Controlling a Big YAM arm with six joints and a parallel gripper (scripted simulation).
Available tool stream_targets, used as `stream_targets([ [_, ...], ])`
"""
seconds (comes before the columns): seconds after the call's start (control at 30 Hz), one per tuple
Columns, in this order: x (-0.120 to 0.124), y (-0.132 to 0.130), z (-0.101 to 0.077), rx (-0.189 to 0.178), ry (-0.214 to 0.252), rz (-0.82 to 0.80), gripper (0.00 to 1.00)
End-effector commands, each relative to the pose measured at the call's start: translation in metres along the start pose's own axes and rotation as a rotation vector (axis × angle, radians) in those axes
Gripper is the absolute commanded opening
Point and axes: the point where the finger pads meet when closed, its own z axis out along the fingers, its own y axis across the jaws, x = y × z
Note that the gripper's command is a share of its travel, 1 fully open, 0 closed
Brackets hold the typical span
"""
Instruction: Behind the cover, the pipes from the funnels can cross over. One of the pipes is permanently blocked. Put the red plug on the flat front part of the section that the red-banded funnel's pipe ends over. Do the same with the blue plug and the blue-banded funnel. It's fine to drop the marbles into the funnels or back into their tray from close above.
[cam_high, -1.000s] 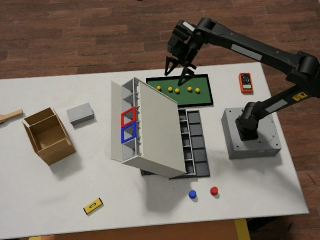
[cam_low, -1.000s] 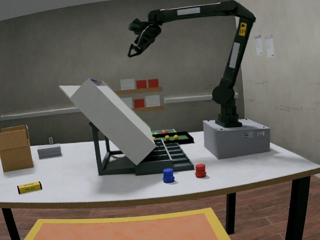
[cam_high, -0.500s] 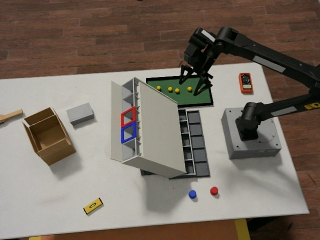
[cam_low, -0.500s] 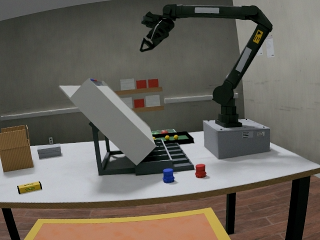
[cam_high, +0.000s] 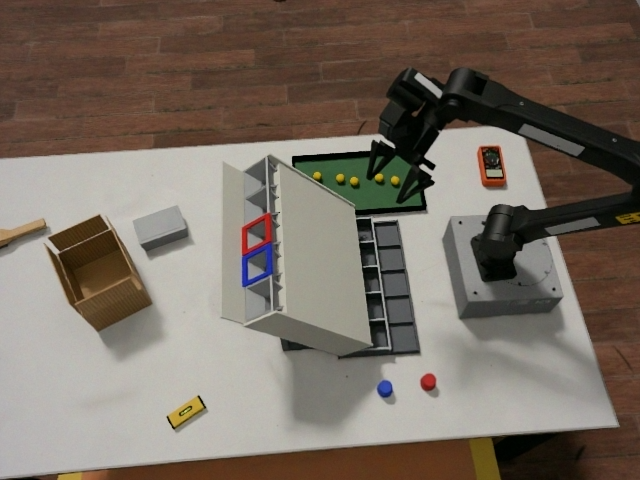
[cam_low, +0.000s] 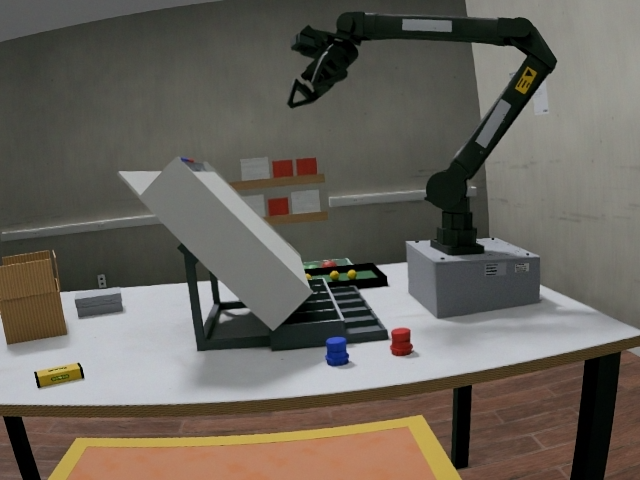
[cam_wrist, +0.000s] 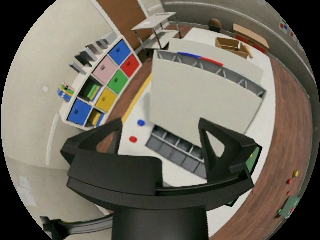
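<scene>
My gripper (cam_high: 396, 175) is open and empty, high above the green marble tray (cam_high: 364, 179), which holds several yellow marbles (cam_high: 354, 181). It also shows high up in the exterior view (cam_low: 302, 95). The sloped white cover (cam_high: 315, 258) hides the pipes. At its top are the red-banded funnel (cam_high: 256, 232) and the blue-banded funnel (cam_high: 256, 264). At its foot is a row of dark sections with flat front parts (cam_high: 395, 281). The red plug (cam_high: 428, 381) and the blue plug (cam_high: 384, 388) stand on the table in front of the sections. In the wrist view the cover (cam_wrist: 203, 100) lies beyond the fingers.
The arm's grey base (cam_high: 501, 268) is right of the sections. An orange meter (cam_high: 491, 165) lies at the back right. A cardboard box (cam_high: 95, 271), a grey block (cam_high: 160, 226) and a yellow level (cam_high: 186, 411) are on the left half.
</scene>
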Motion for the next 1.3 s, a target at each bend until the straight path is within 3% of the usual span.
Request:
stream_targets([
  [0.0, 0.014, -0.007, 0.015, -0.004, 0.007, 0.01, 1.0],
  [0.83, 0.088, -0.033, 0.073, -0.003, 0.002, 0.004, 1.0],
  [1.27, 0.108, -0.039, 0.088, 0.001, -0.003, 0.0, 1.0],
])
